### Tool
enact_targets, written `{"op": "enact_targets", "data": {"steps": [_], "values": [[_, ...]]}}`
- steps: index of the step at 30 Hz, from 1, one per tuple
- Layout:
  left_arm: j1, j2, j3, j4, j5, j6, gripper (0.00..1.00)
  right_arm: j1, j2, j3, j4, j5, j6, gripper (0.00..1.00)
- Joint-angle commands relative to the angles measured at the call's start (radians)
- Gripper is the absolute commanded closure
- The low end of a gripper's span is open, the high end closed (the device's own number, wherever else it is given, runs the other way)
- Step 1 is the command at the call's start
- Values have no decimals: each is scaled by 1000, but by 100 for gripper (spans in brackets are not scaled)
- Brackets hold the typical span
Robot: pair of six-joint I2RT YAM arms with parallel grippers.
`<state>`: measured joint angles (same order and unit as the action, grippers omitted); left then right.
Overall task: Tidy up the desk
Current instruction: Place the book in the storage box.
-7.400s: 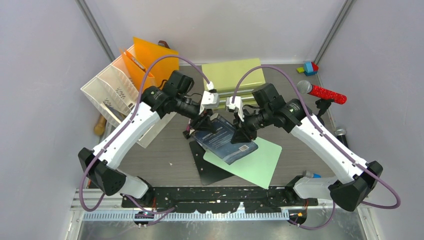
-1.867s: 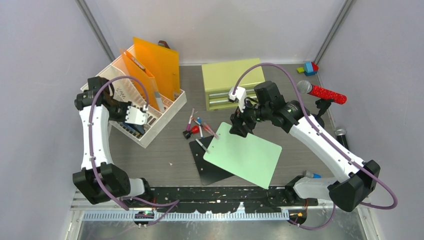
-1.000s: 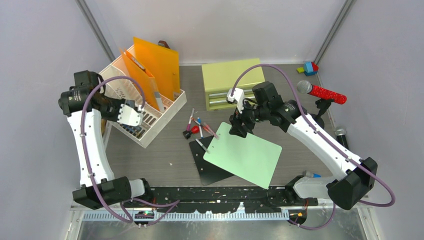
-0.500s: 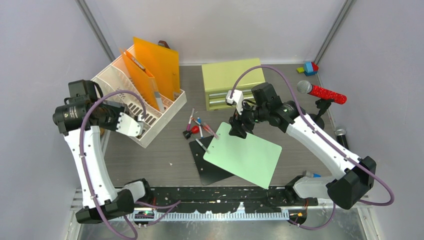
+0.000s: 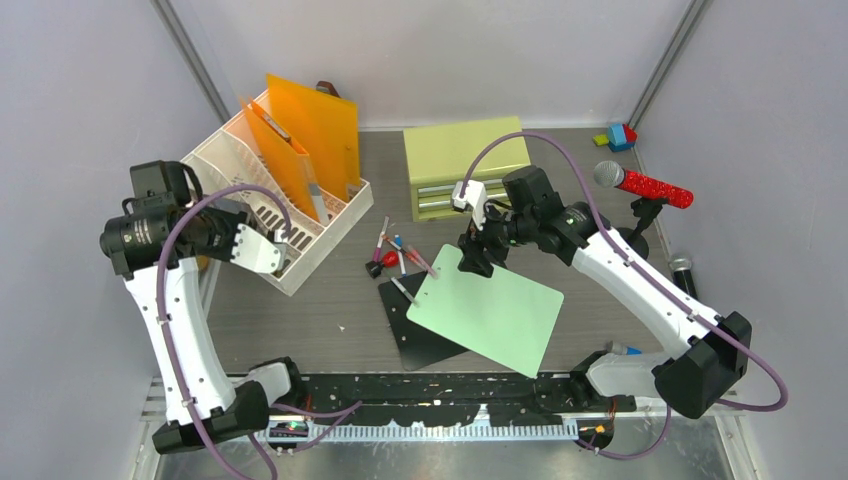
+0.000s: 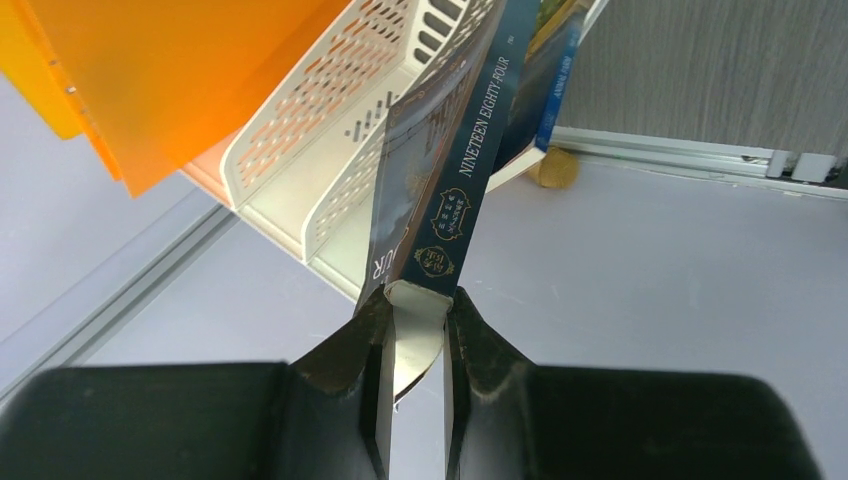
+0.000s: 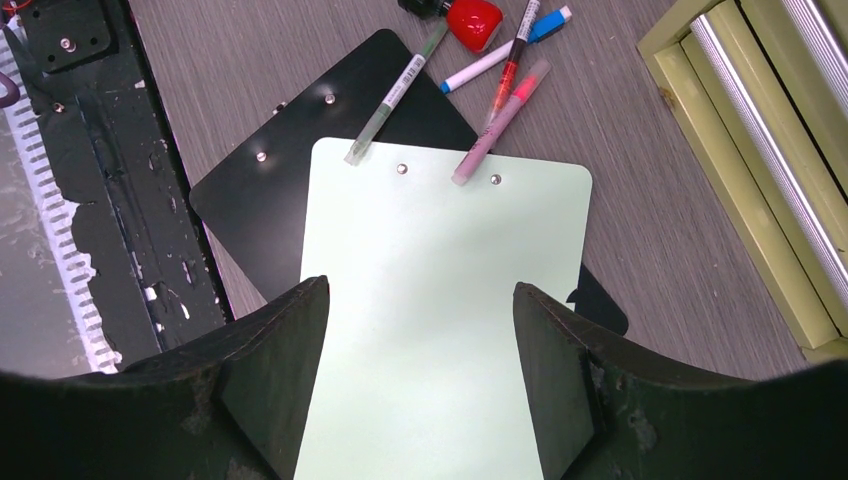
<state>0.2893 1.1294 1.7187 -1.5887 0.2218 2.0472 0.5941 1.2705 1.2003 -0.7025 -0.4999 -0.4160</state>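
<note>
My left gripper (image 6: 420, 300) is shut on the lower corner of a dark blue paperback book (image 6: 470, 150). The book stands on edge and points into the near compartment of the white file rack (image 6: 330, 140). From above, the left gripper (image 5: 272, 250) sits at the rack's (image 5: 235, 165) front edge and hides most of the book. My right gripper (image 7: 420, 290) stands open with nothing between its fingers, above the pale green board (image 7: 440, 300). In the top view it (image 5: 472, 262) hovers over that board's (image 5: 490, 310) far corner on the desk (image 5: 320, 300).
A black clipboard (image 5: 415, 340) lies under the green board. Several pens (image 5: 400, 255) and a red cap (image 7: 473, 18) lie beside it. Orange folders (image 5: 315, 125) stand in the rack. A yellow-green drawer cabinet (image 5: 465, 150), a red microphone (image 5: 650, 185) and toy blocks (image 5: 620, 135) sit at the back.
The left arm's gripper has swung outward to the left and its elbow toward the near edge, with the book still gripped at the rack. The right arm has hardly moved.
</note>
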Motion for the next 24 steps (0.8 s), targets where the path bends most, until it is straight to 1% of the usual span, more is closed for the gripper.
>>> {"op": "enact_targets", "data": {"steps": [1, 5, 13, 18, 24], "values": [[4, -30, 100, -6, 32, 12, 100, -2, 6, 5, 41, -14, -12, 26], [3, -12, 134, -29, 32, 0, 100, -1, 12, 5, 41, -15, -13, 26], [4, 32, 143, -42, 21, -24, 100, -2, 19, -1, 43, -7, -18, 26], [4, 83, 117, 9, -3, -39, 100, -1, 30, -1, 45, -8, -17, 26], [4, 146, 76, 51, 1, 0, 100, -2, 34, -5, 46, 0, -16, 26]]}}
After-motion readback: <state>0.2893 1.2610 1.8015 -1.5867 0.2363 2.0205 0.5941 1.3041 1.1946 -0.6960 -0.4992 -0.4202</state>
